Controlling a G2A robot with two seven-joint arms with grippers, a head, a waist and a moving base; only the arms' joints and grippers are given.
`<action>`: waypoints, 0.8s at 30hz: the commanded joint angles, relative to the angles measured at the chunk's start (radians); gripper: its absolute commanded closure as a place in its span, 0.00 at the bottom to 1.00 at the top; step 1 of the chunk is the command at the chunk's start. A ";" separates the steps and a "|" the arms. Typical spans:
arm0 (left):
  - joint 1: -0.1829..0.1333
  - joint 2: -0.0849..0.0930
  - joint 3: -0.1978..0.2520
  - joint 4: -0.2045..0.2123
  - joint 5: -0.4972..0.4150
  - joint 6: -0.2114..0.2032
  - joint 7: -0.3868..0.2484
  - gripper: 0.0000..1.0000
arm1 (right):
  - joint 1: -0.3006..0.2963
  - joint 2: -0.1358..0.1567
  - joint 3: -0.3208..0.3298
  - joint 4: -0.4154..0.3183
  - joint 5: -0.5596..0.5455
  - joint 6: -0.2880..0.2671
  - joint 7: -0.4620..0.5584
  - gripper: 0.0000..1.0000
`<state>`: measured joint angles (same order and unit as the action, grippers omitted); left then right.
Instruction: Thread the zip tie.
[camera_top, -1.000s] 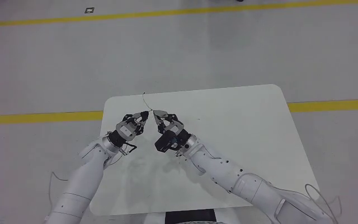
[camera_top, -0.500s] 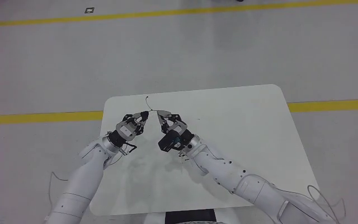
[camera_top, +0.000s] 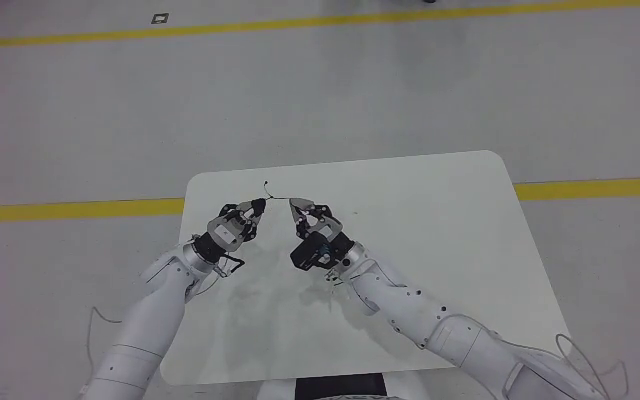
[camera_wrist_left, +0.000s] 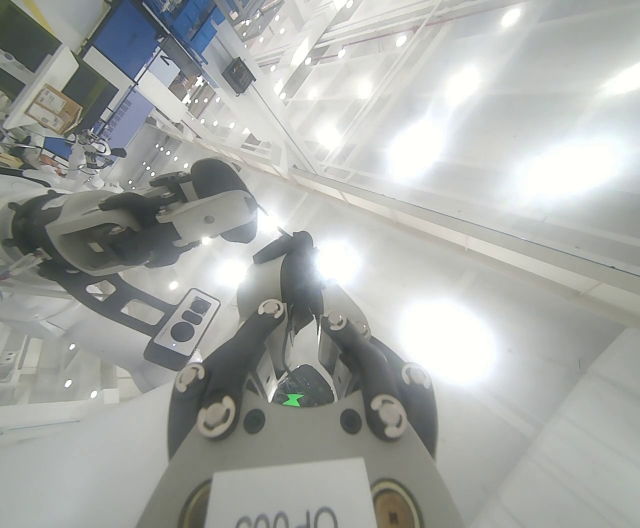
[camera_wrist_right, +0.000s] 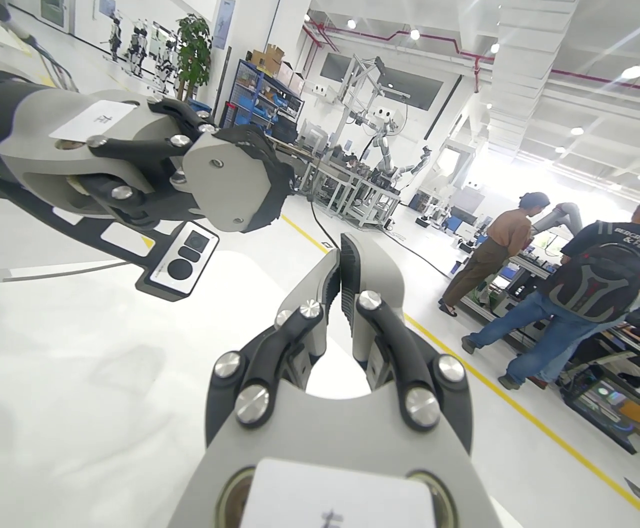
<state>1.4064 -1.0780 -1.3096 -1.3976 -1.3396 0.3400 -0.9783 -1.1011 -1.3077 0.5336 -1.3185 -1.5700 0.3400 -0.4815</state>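
A thin black zip tie (camera_top: 270, 190) spans the short gap between my two grippers, held above the white table (camera_top: 430, 220), with a small curl at its far end. My left gripper (camera_top: 258, 207) is shut on one end of it, seen up close in the left wrist view (camera_wrist_left: 296, 245). My right gripper (camera_top: 296, 206) is shut on the other end. In the right wrist view the zip tie (camera_wrist_right: 322, 225) runs as a fine black line from my right gripper (camera_wrist_right: 340, 252) up to the left gripper (camera_wrist_right: 277, 185). The two grippers' tips face each other, a few centimetres apart.
Both grippers hang over the table's far left part, near its far edge. Beyond the table lies grey floor with yellow lines (camera_top: 300, 20). Workbenches and standing people (camera_wrist_right: 505, 260) are far off in the room.
My right gripper has drawn a little to the right, away from the left one. The zip tie's curl beyond the grippers has shrunk and come closer to them. The left gripper stays put.
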 joint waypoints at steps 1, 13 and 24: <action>0.000 0.000 0.000 0.000 0.000 0.000 0.000 1.00 | -0.002 0.003 0.002 -0.003 0.000 0.000 0.003 1.00; 0.000 0.000 0.000 0.000 0.000 0.000 0.000 1.00 | -0.006 0.023 0.007 -0.017 0.000 0.000 0.025 1.00; 0.000 0.000 0.000 0.000 0.000 0.000 0.000 1.00 | -0.020 0.041 0.021 -0.031 0.000 0.000 0.041 1.00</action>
<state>1.4064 -1.0780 -1.3096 -1.3976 -1.3396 0.3400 -0.9783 -1.1205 -1.2683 0.5540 -1.3489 -1.5700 0.3400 -0.4416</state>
